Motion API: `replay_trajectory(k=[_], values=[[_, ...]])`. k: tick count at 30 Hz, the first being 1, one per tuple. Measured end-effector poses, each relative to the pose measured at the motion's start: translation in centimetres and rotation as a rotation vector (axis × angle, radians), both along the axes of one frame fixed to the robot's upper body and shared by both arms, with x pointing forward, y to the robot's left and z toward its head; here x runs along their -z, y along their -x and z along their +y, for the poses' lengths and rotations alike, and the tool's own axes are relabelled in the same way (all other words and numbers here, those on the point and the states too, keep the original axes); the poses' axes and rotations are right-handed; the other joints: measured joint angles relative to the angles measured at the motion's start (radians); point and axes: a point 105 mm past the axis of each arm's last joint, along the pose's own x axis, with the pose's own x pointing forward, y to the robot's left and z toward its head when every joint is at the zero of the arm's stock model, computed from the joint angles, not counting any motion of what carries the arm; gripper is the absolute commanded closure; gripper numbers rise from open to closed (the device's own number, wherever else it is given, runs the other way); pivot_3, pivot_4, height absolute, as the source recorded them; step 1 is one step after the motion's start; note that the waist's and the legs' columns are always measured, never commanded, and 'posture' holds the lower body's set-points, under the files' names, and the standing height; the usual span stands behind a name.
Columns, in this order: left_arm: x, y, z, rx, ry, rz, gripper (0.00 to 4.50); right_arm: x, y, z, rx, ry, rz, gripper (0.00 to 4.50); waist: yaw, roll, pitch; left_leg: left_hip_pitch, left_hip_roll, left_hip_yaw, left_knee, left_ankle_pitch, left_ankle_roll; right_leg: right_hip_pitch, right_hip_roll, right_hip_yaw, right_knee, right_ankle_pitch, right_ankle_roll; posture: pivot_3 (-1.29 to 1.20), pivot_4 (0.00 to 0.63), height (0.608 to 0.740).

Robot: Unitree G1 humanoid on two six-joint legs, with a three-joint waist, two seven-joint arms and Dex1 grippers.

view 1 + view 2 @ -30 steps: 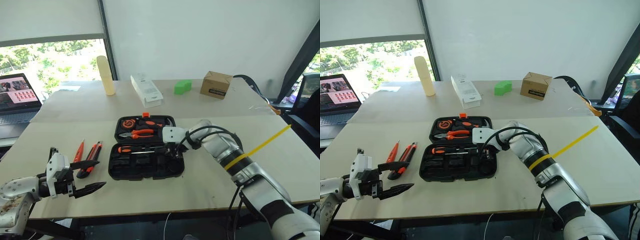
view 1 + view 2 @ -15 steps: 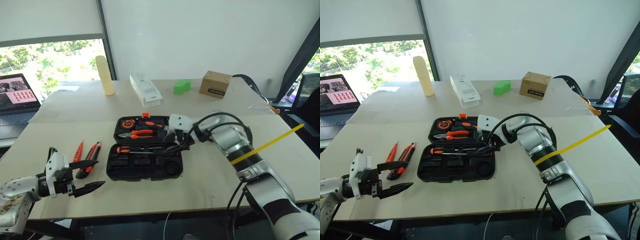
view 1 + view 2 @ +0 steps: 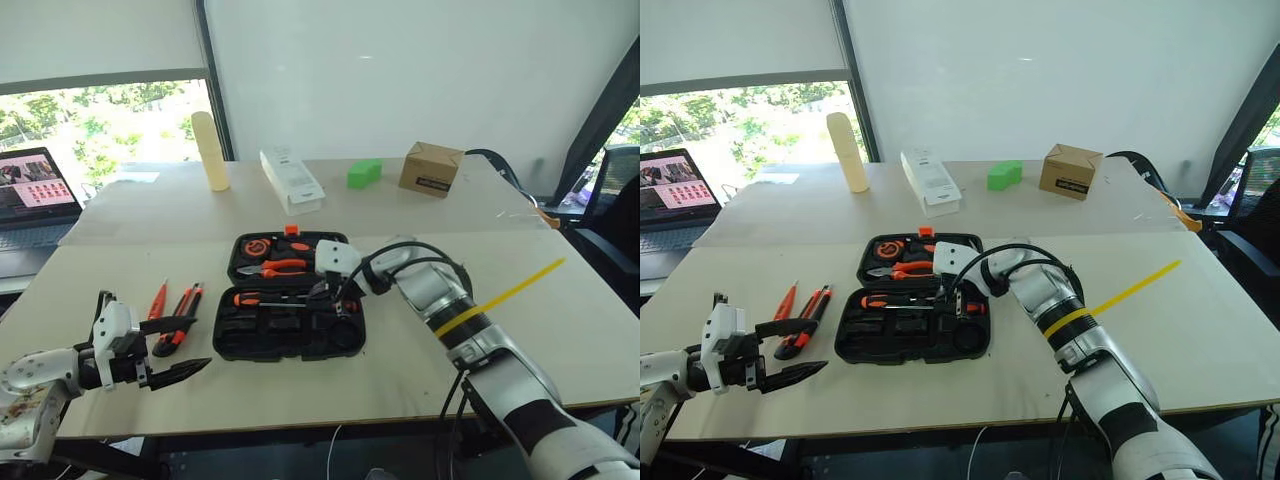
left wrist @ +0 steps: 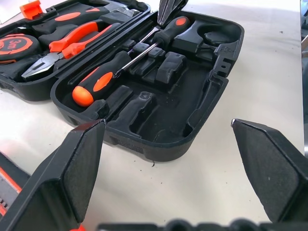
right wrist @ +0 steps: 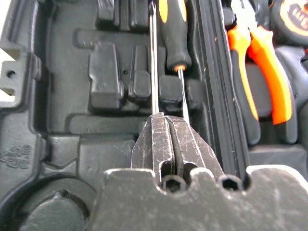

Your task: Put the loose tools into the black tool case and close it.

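Observation:
The black tool case (image 3: 227, 345) lies open at the table's middle. Two orange-and-black screwdrivers (image 4: 96, 81) (image 5: 173, 33) rest in slots of its near half. My right gripper (image 5: 166, 118) is shut and points down over those shafts; I cannot tell whether it touches them. Left of the case, a slim orange tester (image 3: 157, 300) and the utility knife (image 3: 183, 310) lie loose on the table. My left gripper (image 3: 200, 342) hovers open just in front of them, with nothing between its fingers (image 4: 72, 173).
Orange-handled pliers (image 3: 275, 267) and a tape measure (image 3: 257, 246) sit in the case's far half. At the back are a laptop (image 3: 30, 190), a pale cylinder (image 3: 211, 150), a white box (image 3: 293, 180), a green block (image 3: 365, 173) and a cardboard box (image 3: 432, 168).
My right gripper, open half a second ago near the case's right side, has shifted left over the screwdrivers and shut. The left arm has kept still.

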Motion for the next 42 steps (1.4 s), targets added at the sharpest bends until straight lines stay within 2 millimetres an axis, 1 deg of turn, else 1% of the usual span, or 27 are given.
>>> replay_trajectory(k=[4,6,8,9,11,17,18,19,20,22,23,24,26,27,30,32,33,34,36,37,38,39,42], values=[[0.0,-0.1,0.1,-0.009,0.0,-0.002,0.0,0.3,-0.2,0.5,-0.001,-0.004,-0.013,4.47,-0.005,0.0,0.0,0.001,0.0,0.0,0.0,0.0,0.0,0.0,0.0,0.0,0.0,0.0,0.0,0.0,0.15,0.74],[0.1,0.0,0.1,-0.016,0.0,0.0,0.0,0.5,0.0,1.3,-0.013,-0.014,-0.014,4.47,-0.011,0.0,0.0,0.002,0.001,0.0,0.0,0.0,0.001,0.001,0.0,0.0,0.001,0.0,0.0,0.0,0.15,0.74],[0.1,0.0,0.1,-0.018,0.0,0.0,0.0,0.6,0.0,1.4,-0.009,-0.013,-0.012,4.47,-0.015,0.0,0.0,0.003,0.001,0.0,-0.001,-0.001,0.001,0.002,0.001,0.0,0.001,0.0,0.0,0.0,0.15,0.74],[0.1,0.0,0.2,-0.023,-0.001,-0.001,0.0,0.8,0.0,1.8,-0.008,-0.019,-0.011,4.47,-0.02,0.0,0.0,0.004,0.001,0.0,-0.001,-0.001,0.002,0.002,0.001,0.0,0.001,0.0,0.0,0.0,0.15,0.74],[0.4,0.3,0.6,-0.047,-0.005,0.011,0.0,0.9,0.0,2.2,-0.003,-0.026,-0.012,4.47,-0.025,0.0,0.0,0.007,0.001,0.0,-0.003,-0.001,0.002,0.002,0.001,0.0,0.001,0.001,-0.002,0.0,0.15,0.74],[1.1,0.5,1.6,-0.109,-0.018,0.031,0.0,0.8,0.0,1.9,-0.005,-0.031,-0.027,4.47,-0.022,0.0,0.0,0.007,0.0,0.0,-0.003,-0.002,0.003,0.002,0.001,0.0,0.001,0.001,-0.002,0.0,0.15,0.74],[1.1,0.5,1.8,-0.121,-0.017,0.03,0.0,0.7,0.1,1.7,-0.008,-0.049,-0.037,4.47,-0.021,0.0,0.0,0.007,0.0,0.0,-0.003,-0.002,0.003,0.002,0.001,0.0,0.001,0.001,-0.002,0.0,0.15,0.74],[1.1,0.6,2.2,-0.139,-0.016,0.028,0.0,0.3,0.3,1.5,-0.017,-0.103,-0.04,4.47,-0.019,0.0,0.0,0.005,0.0,-0.002,-0.003,-0.002,0.003,0.002,0.001,-0.001,0.0,0.001,-0.002,0.0,0.15,0.74],[1.0,0.9,2.9,-0.172,-0.012,0.025,0.0,-0.7,1.0,1.1,-0.039,-0.205,-0.046,4.47,-0.016,0.0,0.0,0.003,0.0,-0.002,-0.003,-0.002,0.003,0.0,0.001,-0.001,-0.001,0.001,-0.002,0.0,0.15,0.74],[1.2,1.6,4.3,-0.236,-0.004,0.031,0.0,-2.7,2.0,-0.3,-0.062,-0.352,-0.066,3.91,-0.014,0.0,0.0,0.002,0.0,-0.002,-0.002,0.0,0.0,-0.001,0.0,-0.002,-0.001,0.001,-0.002,0.0,0.15,0.74],[1.2,2.1,5.2,-0.272,-0.003,0.031,0.0,-4.0,2.7,-1.4,-0.069,-0.427,-0.082,3.68,-0.012,0.0,0.0,0.001,0.0,-0.002,-0.002,-0.001,-0.001,-0.002,0.0,-0.002,-0.001,0.001,-0.002,0.0,0.15,0.74],[1.4,2.7,6.1,-0.312,-0.004,0.042,0.0,-4.8,3.4,-2.7,-0.069,-0.478,-0.091,3.33,-0.01,0.0,0.0,0.001,0.0,-0.002,-0.002,-0.001,-0.001,-0.001,0.0,-0.002,-0.001,0.001,-0.002,0.0,0.15,0.74],[1.7,3.8,7.9,-0.387,-0.004,0.055,0.0,-5.4,4.5,-4.8,-0.05,-0.534,-0.096,2.68,-0.004,0.0,0.0,0.001,0.0,-0.002,-0.002,-0.003,0.0,0.0,0.0,-0.003,-0.003,0.001,-0.002,0.0,0.15,0.74],[1.7,4.6,9.3,-0.456,-0.004,0.061,0.0,-5.0,5.9,-6.4,-0.028,-0.568,-0.087,2.36,0.0,0.0,0.0,0.002,0.001,-0.002,-0.003,-0.006,0.006,0.001,0.001,-0.004,-0.006,0.001,-0.002,0.0,0.15,0.74],[1.7,6.3,12.4,-0.612,-0.001,0.064,0.0,-2.6,7.8,-8.6,0.044,-0.605,-0.039,1.24,0.005,0.0,0.0,0.003,0.002,-0.002,-0.003,-0.007,0.007,0.004,0.001,-0.004,-0.01,0.001,-0.002,0.0,0.15,0.74],[1.7,6.8,14.0,-0.707,0.0,0.059,0.0,-1.9,9.0,-10.0,0.073,-0.671,-0.028,0.63,0.01,0.001,0.0,0.005,0.001,-0.001,-0.003,-0.007,0.006,0.006,0.0,-0.004,-0.01,0.001,-0.002,0.0,0.15,0.74],[1.7,7.1,14.6,-0.745,0.0,0.058,0.0,-1.7,9.3,-10.5,0.084,-0.692,-0.032,0.25,0.012,0.0,0.001,0.008,0.001,-0.001,-0.002,-0.007,0.006,0.009,0.0,-0.004,-0.01,0.001,-0.002,0.0,0.15,0.74],[2.1,7.2,15.1,-0.78,0.002,0.077,0.0,-1.6,9.7,-11.3,0.098,-0.7,-0.059,0.04,0.013,0.001,0.001,0.012,0.001,-0.001,-0.002,-0.007,0.006,0.013,0.0,-0.004,-0.01,0.002,-0.002,0.0,0.15,0.74],[2.6,7.4,15.7,-0.834,0.006,0.124,0.0,-1.0,10.4,-12.9,0.135,-0.701,-0.101,0.04,0.021,0.001,0.002,0.023,0.004,-0.001,-0.003,-0.007,0.007,0.023,0.002,-0.005,-0.012,0.001,-0.001,0.0,0.15,0.74],[2.8,7.0,15.6,-0.855,0.04,0.169,0.0,-0.9,10.7,-13.8,0.16,-0.717,-0.113,0.04,0.027,0.001,0.002,0.023,0.004,-0.001,-0.003,-0.007,0.007,0.024,0.002,-0.005,-0.012,0.001,-0.001,0.0,0.15,0.74],[2.8,6.8,15.4,-0.853,0.049,0.182,0.0,-0.9,10.7,-13.9,0.164,-0.722,-0.118,0.04,0.029,0.001,0.002,0.023,0.004,-0.001,-0.002,-0.007,0.007,0.024,0.002,-0.006,-0.012,0.001,-0.001,0.0,0.15,0.74],[2.6,6.1,15.0,-0.843,0.067,0.206,0.0,-1.2,10.7,-14.0,0.159,-0.732,-0.128,0.04,0.033,0.001,0.002,0.024,0.005,-0.001,-0.001,-0.007,0.007,0.023,0.003,-0.006,-0.012,0.002,0.0,0.0,0.15,0.74],[0.7,2.7,13.2,-0.8,0.099,0.231,0.0,-2.3,10.8,-13.6,0.127,-0.752,-0.172,0.04,0.04,0.0,0.002,0.025,0.009,-0.002,-0.001,-0.005,0.005,0.024,0.006,-0.009,-0.012,0.003,-0.003,0.0,0.15,0.74]])
